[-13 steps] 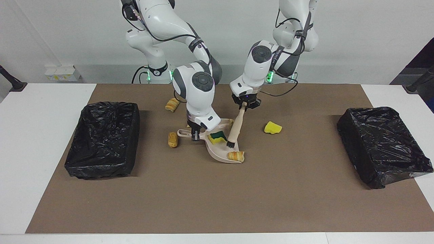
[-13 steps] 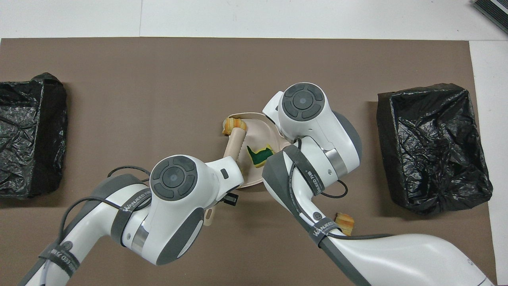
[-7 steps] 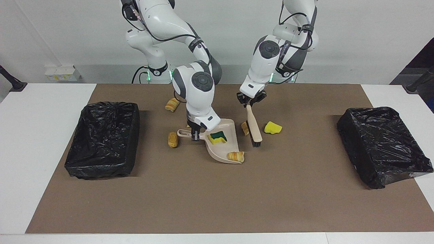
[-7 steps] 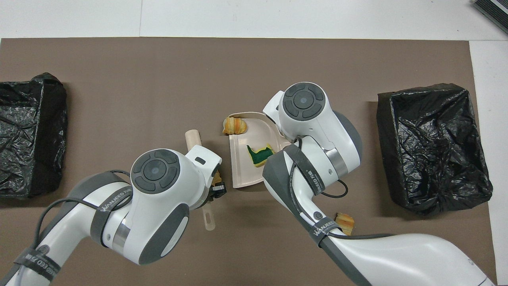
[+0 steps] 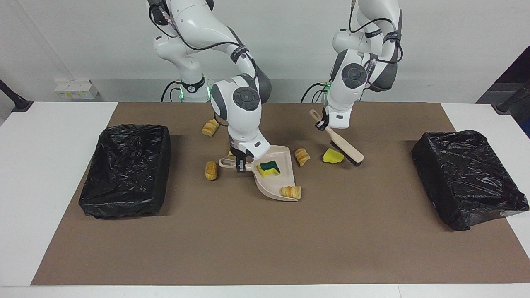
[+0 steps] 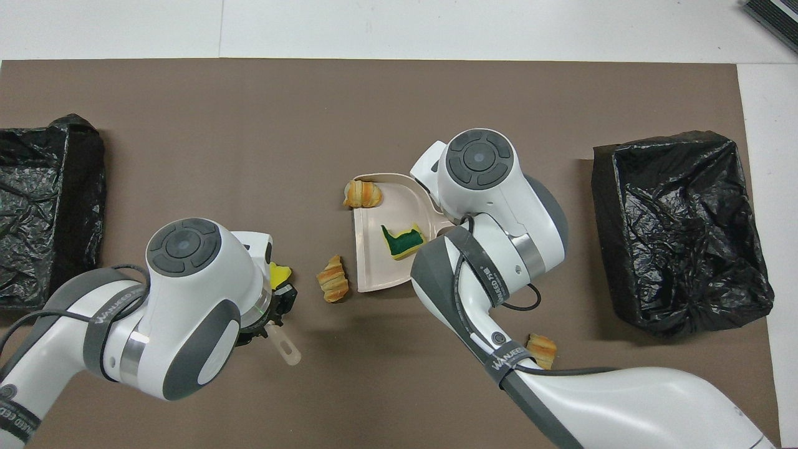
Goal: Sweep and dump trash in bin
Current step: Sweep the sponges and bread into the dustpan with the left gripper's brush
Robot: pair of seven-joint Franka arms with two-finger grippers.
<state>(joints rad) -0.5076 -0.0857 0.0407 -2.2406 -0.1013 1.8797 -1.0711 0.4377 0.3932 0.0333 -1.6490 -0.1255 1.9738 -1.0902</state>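
My right gripper [image 5: 239,164] is shut on the handle of the beige dustpan [image 5: 269,184], which rests on the mat. A green-topped sponge [image 5: 268,167] lies in the pan and a bread roll [image 5: 290,191] sits at its lip. My left gripper [image 5: 323,124] is shut on the brush [image 5: 345,147]; its black bristles rest beside a yellow sponge chunk [image 5: 332,156]. Another roll [image 5: 302,156] lies between that sponge and the pan. Two more rolls [image 5: 211,170] [image 5: 210,127] lie toward the right arm's end. In the overhead view the right gripper is hidden under its arm.
A black-bagged bin [image 5: 126,169] stands at the right arm's end of the brown mat, and a second bin [image 5: 466,176] at the left arm's end. Open mat stretches farther from the robots than the dustpan [image 6: 374,268].
My left arm has swung the brush out of the dustpan toward its own end, down beside the yellow sponge. A roll now lies uncovered beside the pan. The dustpan shifted slightly.
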